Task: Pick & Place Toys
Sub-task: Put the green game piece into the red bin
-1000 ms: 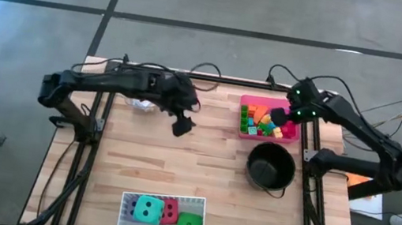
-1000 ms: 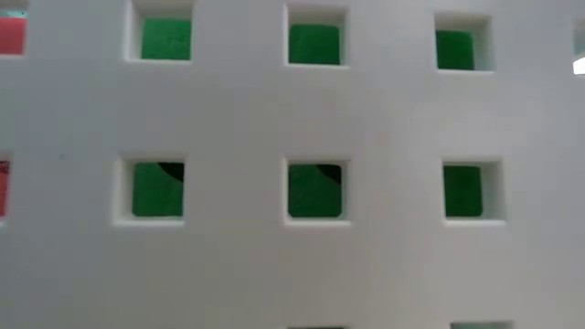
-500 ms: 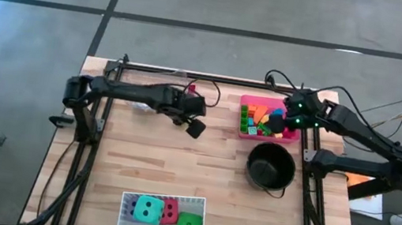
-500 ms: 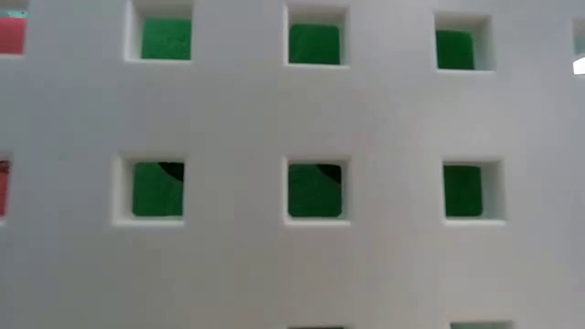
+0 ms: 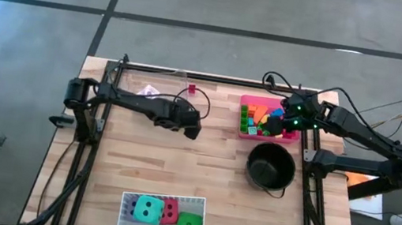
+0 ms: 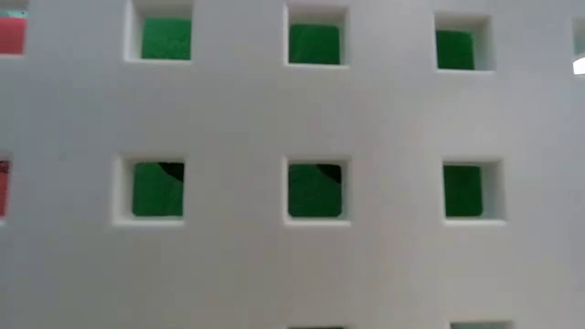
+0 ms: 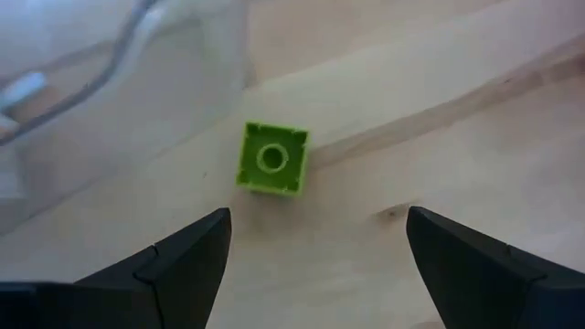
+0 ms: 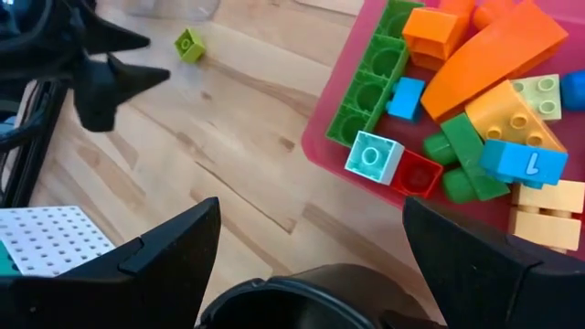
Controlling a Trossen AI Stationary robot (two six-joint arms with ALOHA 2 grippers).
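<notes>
Our left gripper (image 7: 315, 251) hangs open over a lime block (image 7: 272, 160); our right gripper (image 8: 311, 247), open, hovers beside the pink tray (image 8: 366, 178).

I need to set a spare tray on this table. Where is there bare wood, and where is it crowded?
The widest bare patch lies mid-table, between the left gripper, the black pot and the white tray of dice. The near left corner is also free. The far right is crowded: pink tray of blocks, right gripper and pot.
</notes>
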